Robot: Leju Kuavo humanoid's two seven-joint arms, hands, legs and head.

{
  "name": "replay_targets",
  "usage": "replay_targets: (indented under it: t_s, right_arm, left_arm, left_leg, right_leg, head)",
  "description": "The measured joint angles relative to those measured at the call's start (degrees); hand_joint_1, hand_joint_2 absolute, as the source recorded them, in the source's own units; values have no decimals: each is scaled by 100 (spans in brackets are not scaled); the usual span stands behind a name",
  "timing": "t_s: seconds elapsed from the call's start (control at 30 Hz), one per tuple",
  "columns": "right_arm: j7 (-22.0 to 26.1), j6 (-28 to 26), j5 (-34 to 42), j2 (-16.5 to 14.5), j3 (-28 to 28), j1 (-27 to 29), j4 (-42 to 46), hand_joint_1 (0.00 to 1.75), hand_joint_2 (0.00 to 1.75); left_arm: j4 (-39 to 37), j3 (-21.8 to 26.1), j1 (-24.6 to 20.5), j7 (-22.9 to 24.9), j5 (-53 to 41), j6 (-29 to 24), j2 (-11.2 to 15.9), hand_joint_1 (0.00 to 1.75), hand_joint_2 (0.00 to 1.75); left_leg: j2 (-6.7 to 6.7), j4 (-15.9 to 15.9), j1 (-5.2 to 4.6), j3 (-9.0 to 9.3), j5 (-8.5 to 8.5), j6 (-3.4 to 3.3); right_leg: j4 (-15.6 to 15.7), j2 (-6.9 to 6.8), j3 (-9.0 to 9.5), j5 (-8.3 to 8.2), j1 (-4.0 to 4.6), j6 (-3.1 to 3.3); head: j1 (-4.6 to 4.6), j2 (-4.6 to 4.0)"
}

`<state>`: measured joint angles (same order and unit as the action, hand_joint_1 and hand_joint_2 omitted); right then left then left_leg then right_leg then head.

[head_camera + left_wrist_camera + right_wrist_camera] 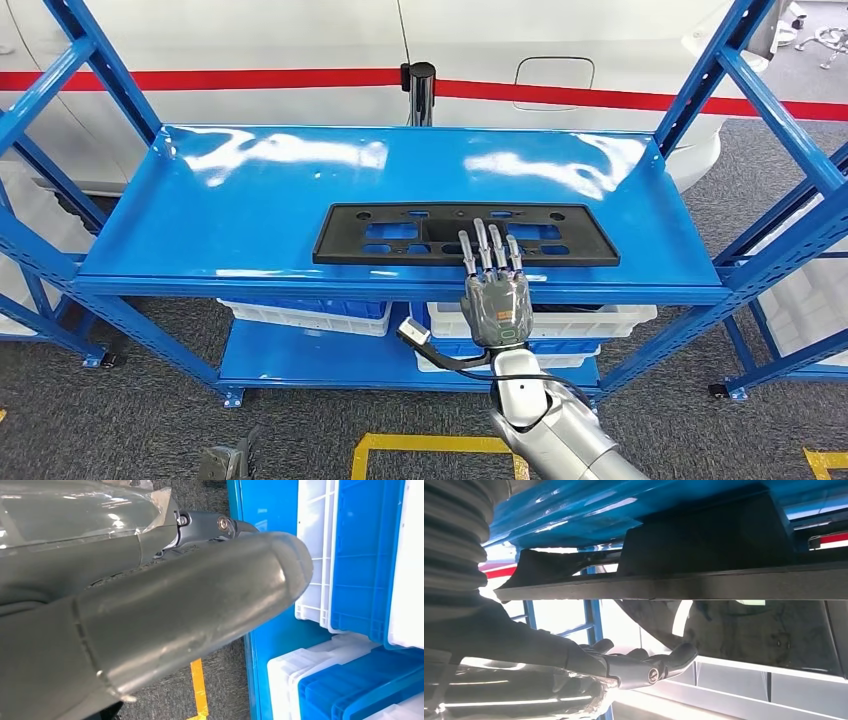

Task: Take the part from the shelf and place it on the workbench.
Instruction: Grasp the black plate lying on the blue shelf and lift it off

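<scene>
Here the right hand [497,300] reaches over the front lip of the blue shelf [250,200], its fingers straight and spread flat on the near edge of the black part [465,234], gripping nothing yet; the left hand [165,625] hangs low near the bins, its state unclear. With no grip, dragging could tip the flat part off the lip. Beyond it the shelf lies open, uprights bounding both sides.

Part [465,234] flat on the upper shelf [250,200], near its front edge and right of centre — right hand [495,300] just before it, fingertips [480,235] over its near rim. Bins [310,315] on the lower shelf beneath.
</scene>
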<state>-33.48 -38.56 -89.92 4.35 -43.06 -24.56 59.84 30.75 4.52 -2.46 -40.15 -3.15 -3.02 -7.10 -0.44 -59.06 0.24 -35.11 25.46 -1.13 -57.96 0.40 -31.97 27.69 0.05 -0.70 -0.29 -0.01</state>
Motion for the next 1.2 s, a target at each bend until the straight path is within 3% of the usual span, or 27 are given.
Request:
replay_targets:
  t_s: [0.3, 0.43, 0.53, 0.57, 0.67, 0.7, 1.2]
  right_arm:
    - [354, 206, 0, -281, 57, -264, -231, 0, 175]
    - [607, 358, 0, -549, 147, -446, -580, 42, 175]
    - [770, 458, 0, -789, 277, -592, -968, 45, 175]
    - [798, 470, 0, -864, 333, -630, -1101, 61, 175]
    - [826, 475, 2, -997, 451, -688, -1346, 137, 175]
    - [834, 475, 2, -1017, 469, -700, -1393, 149, 175]
    - [904, 488, 2, -1118, 556, -779, -1630, 168, 175]
  left_arm:
    - [-31, -38, -91, 0, 66, 54, 23, 0, 0]
    - [-104, -89, -189, 0, 93, 35, 43, 0, 0]
    - [-183, -132, -279, 0, 119, 12, 55, 0, 0]
    - [-205, -139, -310, 0, 124, 8, 58, 0, 0]
    - [-244, -163, -361, 0, 127, 5, 66, 0, 0]
    - [-250, -169, -363, 0, 128, 5, 68, 0, 0]
    - [-278, -175, -364, 0, 171, 0, 78, 0, 0]
  left_leg:
    - [1, 1, 2, 3, -1, 1]
    - [4, 2, 3, 8, -5, -3]
    - [15, 3, 8, 16, -8, -4]
    - [18, 3, 10, 18, -10, -6]
    - [18, 6, 13, 20, -25, -17]
    - [17, 7, 14, 20, -28, -18]
    - [19, 8, 16, 18, -39, -11]
  right_leg:
    - [-1, 2, 0, -1, 3, 1]
    - [-1, 3, 3, -2, 5, 2]
    - [-1, 4, 5, -11, 9, 14]
    - [-1, 5, 6, -15, 12, 18]
    - [0, 4, -13, -21, 15, 21]
    - [0, 4, -26, -22, 15, 24]
    - [1, 6, -47, -35, 15, 32]
  head:
    - [0, -1]
    - [1, 0]
    - [0, -1]
    - [-1, -1]
    - [0, -1]
    - [1, -1]
    - [1, -1]
